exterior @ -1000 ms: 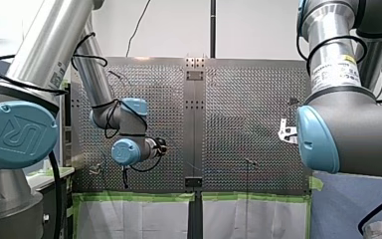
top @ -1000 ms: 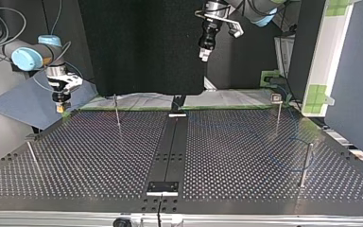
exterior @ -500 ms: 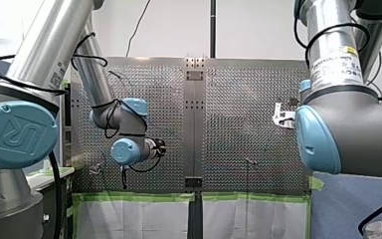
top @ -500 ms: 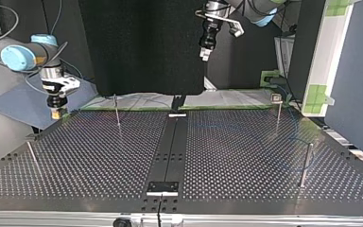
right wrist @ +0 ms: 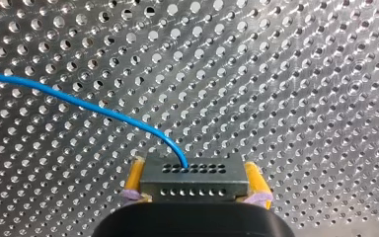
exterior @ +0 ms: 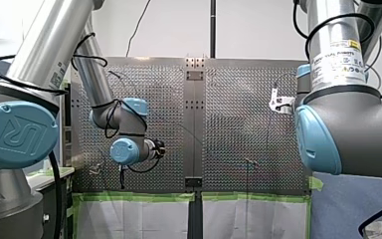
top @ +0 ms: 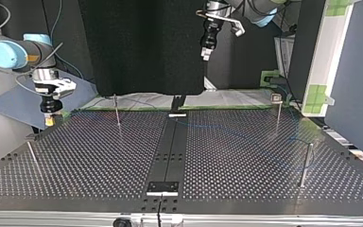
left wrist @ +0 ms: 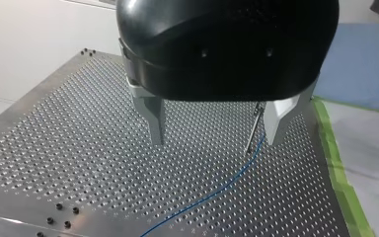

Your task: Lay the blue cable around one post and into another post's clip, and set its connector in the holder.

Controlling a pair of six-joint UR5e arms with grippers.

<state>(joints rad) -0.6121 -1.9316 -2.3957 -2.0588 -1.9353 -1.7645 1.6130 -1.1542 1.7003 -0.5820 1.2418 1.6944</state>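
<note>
Top view, near to far. Near edge, middle: a small black bracket plate point(top: 162, 187) ends the black centre strip point(top: 170, 146) that splits the perforated surface point(top: 90, 161). A white bracket point(top: 177, 114) caps the strip's far end. One of these is probably the holder, can't tell which. Near row: near-left post point(top: 32, 158), thin; near-right post point(top: 305, 163), thicker. The blue cable point(top: 246, 136) lies slack on the surface's right half and curves close to the near-right post; around it or just beside it, can't tell. Far row: far-left post point(top: 116, 111) and far-right post point(top: 278, 113), the latter topped by what looks like the clip point(top: 276, 98); no cable seen in it. Far-left corner: my right hand point(top: 50, 120) hangs high over the surface, clamped on the connector point(right wrist: 194, 177). Its yellow pads point(right wrist: 134, 175) sit on the connector's two ends and the cable leaves the front face. I'd say the block is held square for seating while the cable trails free. Farthest and high: my left hand point(left wrist: 216, 126), spread wide, empty. Below it the cable runs to the foot of a thin post point(left wrist: 254, 128) just beside one finger, so it's likely waiting to guide the cable into the clip. In the way: the far-left post sits between my right hand and the strip; slack could snag there.
</note>
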